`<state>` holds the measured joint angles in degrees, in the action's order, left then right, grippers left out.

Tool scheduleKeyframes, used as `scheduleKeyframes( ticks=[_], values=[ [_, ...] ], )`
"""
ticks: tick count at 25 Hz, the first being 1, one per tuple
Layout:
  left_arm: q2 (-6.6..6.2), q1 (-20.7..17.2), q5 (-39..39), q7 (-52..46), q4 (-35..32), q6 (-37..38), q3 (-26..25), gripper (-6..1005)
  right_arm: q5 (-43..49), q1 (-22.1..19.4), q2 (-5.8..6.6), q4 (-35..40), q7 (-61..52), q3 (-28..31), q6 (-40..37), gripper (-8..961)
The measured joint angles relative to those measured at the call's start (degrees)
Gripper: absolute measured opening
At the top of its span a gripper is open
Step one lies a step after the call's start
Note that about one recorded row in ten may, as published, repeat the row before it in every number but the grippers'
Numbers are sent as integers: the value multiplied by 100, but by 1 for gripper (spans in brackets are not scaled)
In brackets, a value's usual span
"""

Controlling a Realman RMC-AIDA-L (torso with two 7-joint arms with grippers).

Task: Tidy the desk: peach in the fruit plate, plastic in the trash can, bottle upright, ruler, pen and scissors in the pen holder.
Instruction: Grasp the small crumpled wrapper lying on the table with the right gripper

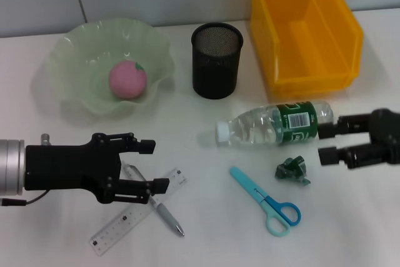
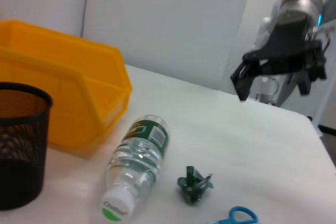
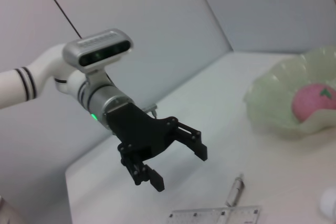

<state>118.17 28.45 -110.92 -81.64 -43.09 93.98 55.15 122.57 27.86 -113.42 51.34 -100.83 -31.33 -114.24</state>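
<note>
Ruler [image 1: 139, 211] lies diagonal; bottle [image 1: 275, 123] flat, cap leftward.

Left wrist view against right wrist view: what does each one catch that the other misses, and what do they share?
Only the left wrist view shows the yellow bin, the mesh pen holder, the lying bottle's body, the green plastic scrap, a scissors handle and the open right end effector. Only the right wrist view shows the open left end effector, the fruit plate holding the peach, the pen and the ruler. Both share only the white desk, the grey wall and the bottle's cap.
</note>
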Motion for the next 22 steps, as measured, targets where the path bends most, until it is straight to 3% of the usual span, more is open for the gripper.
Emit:
scheduleKeyframes(
  ticks=[1,4,8,9,14,19,22],
  values=[
    [3,-17,-1,58,2,-58,-11,843,11,92,-23,505,-645,-231,-25,779],
    [7,-41,8,111,5,-105,-23,843,158,281,0,1114,-1644,-690,26,778],
    [5,-47,16,158,5,-115,-36,843,559,564,39,1507,-2427,-1000,40,777],
    [2,-47,22,173,5,-121,-44,843,891,794,82,1619,-2813,-1177,41,777],
    [1,-32,33,201,-6,-171,-56,843,1689,1359,166,1487,-3347,-1512,44,776],
    [2,0,35,169,-28,-181,-57,843,2500,1964,166,1143,-3766,-1604,1,774],
    [2,6,35,162,-37,-183,-57,842,2760,2107,143,1104,-3897,-1744,-11,774]
  ],
)
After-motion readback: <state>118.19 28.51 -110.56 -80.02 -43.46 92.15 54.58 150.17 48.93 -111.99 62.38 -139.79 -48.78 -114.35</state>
